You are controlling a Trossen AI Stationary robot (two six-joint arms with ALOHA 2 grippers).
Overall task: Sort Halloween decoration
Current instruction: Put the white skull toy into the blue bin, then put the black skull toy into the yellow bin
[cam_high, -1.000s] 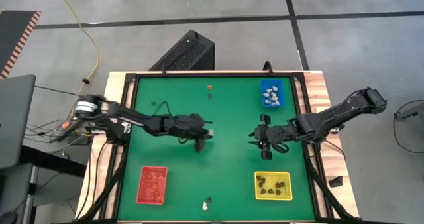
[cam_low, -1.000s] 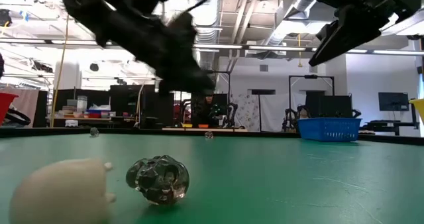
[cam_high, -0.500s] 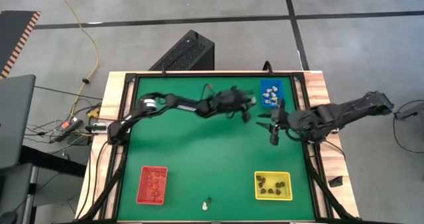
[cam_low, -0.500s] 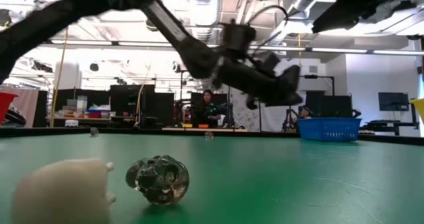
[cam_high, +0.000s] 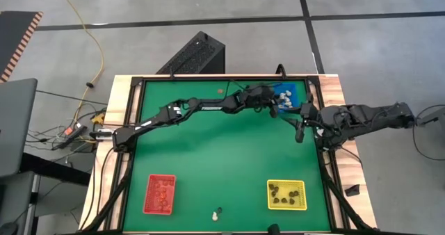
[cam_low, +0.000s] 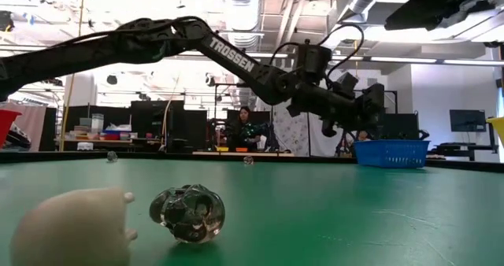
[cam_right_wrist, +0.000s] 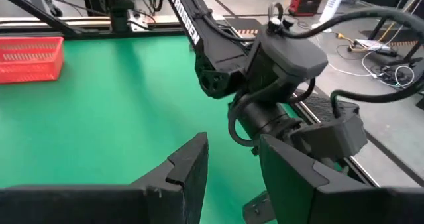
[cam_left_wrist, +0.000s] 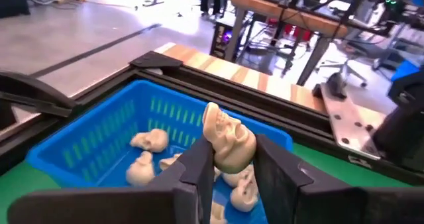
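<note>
high: straight down over the table (cam_high: 208,144); low: table-level, facing room; wrists: close; all but the right wrist share the blue tray (cam_high: 284,96).

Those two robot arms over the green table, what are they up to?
They are sorting small Halloween trinkets by kind into trays. The left gripper holds a cream skull over the blue tray, which already has several skulls in it. The right gripper waits open beside that tray, holding nothing.

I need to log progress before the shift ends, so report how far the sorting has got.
Done: cream skulls lie in the blue tray, reddish pieces in the red tray, dark pieces in the yellow tray. In hand: the left gripper holds a cream plastic skull over the blue tray. Left: loose trinkets at the near edge and far edge. The right gripper waits, open.
</note>
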